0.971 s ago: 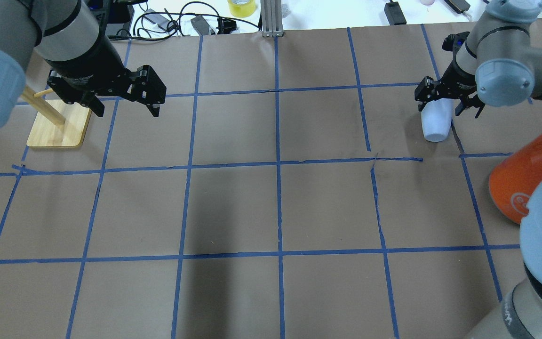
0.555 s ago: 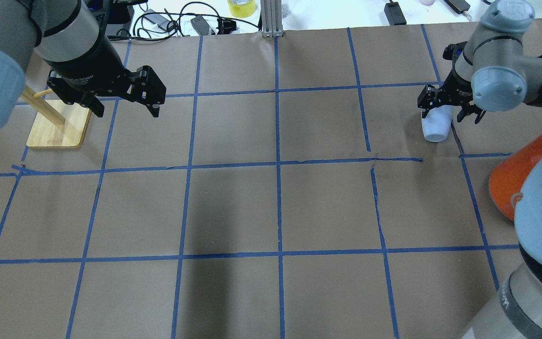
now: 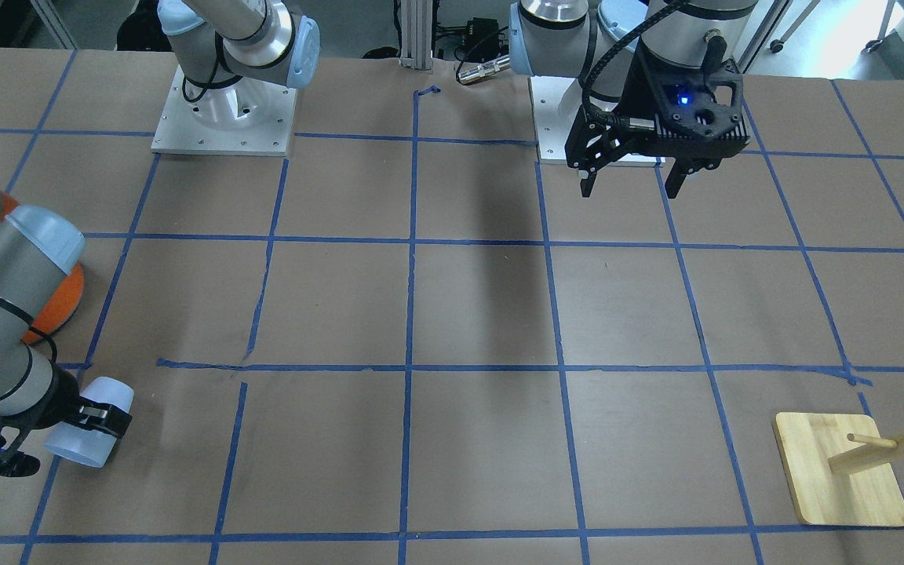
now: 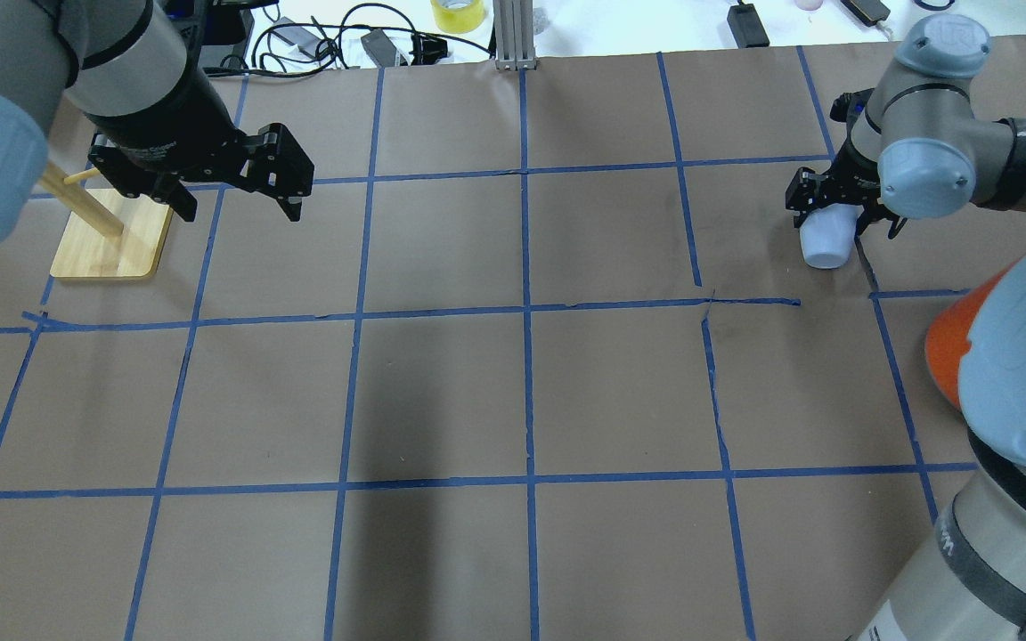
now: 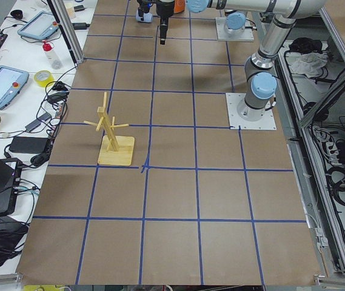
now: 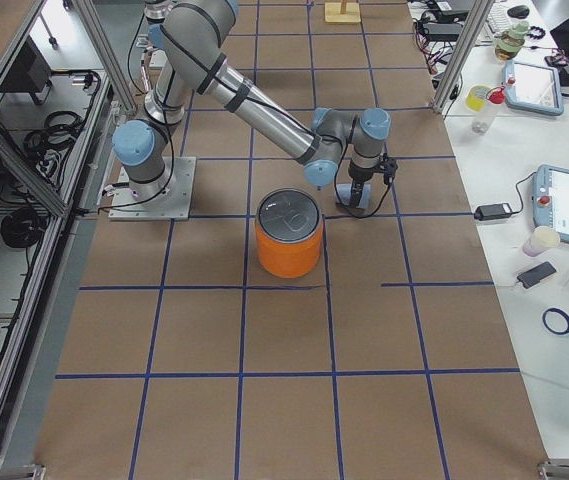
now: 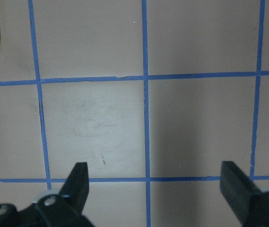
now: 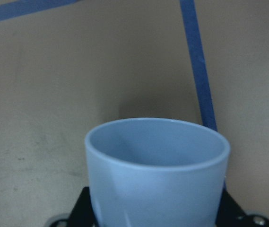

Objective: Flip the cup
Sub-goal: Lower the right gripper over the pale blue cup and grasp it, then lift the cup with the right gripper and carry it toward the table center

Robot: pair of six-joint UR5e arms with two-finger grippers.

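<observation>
- The bench (image 4: 522,401) is covered in matte brown paper, lightly creased and marked into squares with blue tape. The task takes place at its far right-hand side, out toward the operators' edge.
- An orange can (image 6: 289,240) stands upright just beside the working spot. It is a broad, glossy cylinder with a silver lid, and it is near enough that the arm's sweep has to allow for it.
- A wooden peg rack (image 5: 113,140) sits well apart on the left. It has a flat pale base with rounded corners and a post with slanting dowels, and it plays no part in this step.
- The left end effector (image 3: 628,191) hangs over bare paper with its black fingers spread wide and nothing between them. It looks idle.
- The right end effector (image 4: 834,216) is open wide around the cup's body, one finger on each side, low over the bench.
- The cup (image 4: 823,247) is a small piece of smooth pale lavender-blue plastic, tapered, thin-rimmed and without a handle.
  - It is tipped onto its side, neither upright nor fully turned over, and the right wrist camera looks across its open rim into the hollow.
  - I cannot tell whether its lower edge touches the paper.
  - By my reading the flip has not begun: the cup is not yet gripped and the gripper points straight down.
  - The next move calls for closing the fingers on the cup, then lifting and turning it until it is square to the bench. It can then be lowered flat and the fingers parted. The grip needs to be gentle, since slick, light plastic could slip or tip.
</observation>
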